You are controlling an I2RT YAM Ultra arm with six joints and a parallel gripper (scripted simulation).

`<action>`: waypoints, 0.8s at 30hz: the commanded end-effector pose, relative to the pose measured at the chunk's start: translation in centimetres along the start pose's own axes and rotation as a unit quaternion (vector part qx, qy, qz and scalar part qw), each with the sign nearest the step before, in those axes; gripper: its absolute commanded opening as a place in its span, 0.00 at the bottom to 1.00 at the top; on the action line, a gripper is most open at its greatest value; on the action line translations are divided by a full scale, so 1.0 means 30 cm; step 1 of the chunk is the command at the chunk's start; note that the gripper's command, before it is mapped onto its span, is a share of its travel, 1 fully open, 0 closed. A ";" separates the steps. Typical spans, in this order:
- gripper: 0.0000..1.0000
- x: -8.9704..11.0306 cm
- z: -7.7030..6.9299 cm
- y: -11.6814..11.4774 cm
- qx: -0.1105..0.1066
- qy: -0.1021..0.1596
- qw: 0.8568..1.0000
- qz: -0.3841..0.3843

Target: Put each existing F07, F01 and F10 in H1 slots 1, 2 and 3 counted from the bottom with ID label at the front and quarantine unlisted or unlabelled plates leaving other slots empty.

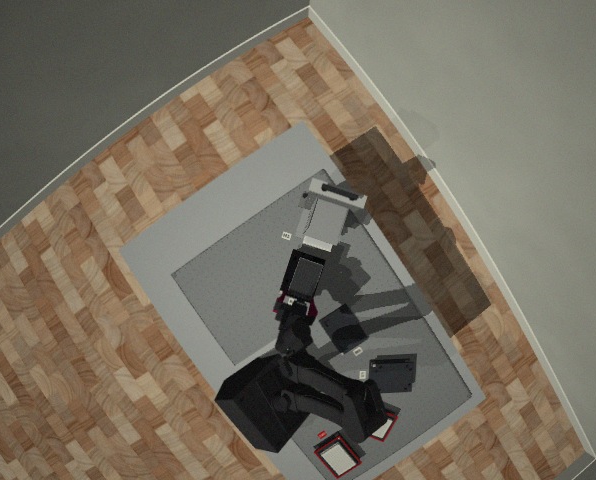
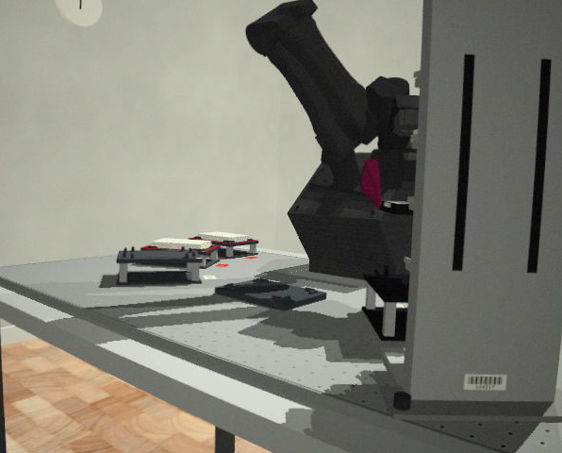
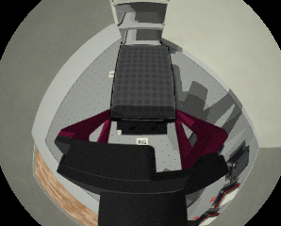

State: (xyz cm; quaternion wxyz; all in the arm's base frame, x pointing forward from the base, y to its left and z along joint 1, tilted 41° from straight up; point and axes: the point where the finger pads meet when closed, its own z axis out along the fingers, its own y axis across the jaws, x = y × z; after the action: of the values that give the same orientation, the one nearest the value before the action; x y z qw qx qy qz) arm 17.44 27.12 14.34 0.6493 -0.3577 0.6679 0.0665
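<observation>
My gripper (image 1: 294,304) is shut on the near short end of a dark 96-well plate (image 1: 303,273) and holds it level in front of the plate hotel H1 (image 1: 326,214). In the side view the gripper (image 2: 373,182) and the plate's pale edge (image 2: 396,205) hang above the black landing nest (image 2: 388,287). I cannot read the plate's label. The hotel's side wall (image 2: 490,219) hides the slots there.
Two red-edged quarantine nests each hold a white plate (image 1: 337,454) (image 1: 383,426), also seen in the side view (image 2: 181,242) (image 2: 224,236). A raised black nest (image 1: 391,373) and a low dark nest (image 1: 342,326) stand free. The arm's base block (image 1: 259,408) is near the front.
</observation>
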 end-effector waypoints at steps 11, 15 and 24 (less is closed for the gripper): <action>0.86 -0.031 -0.031 0.009 -0.004 0.000 1.000 -0.001; 0.86 -0.041 -0.041 0.009 -0.004 0.000 1.000 -0.001; 0.86 -0.058 -0.058 0.008 -0.004 0.000 1.000 -0.001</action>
State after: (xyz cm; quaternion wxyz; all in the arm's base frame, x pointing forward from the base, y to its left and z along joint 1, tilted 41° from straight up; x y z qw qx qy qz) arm 16.09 26.86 15.72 0.6475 -0.3601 0.6685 0.0643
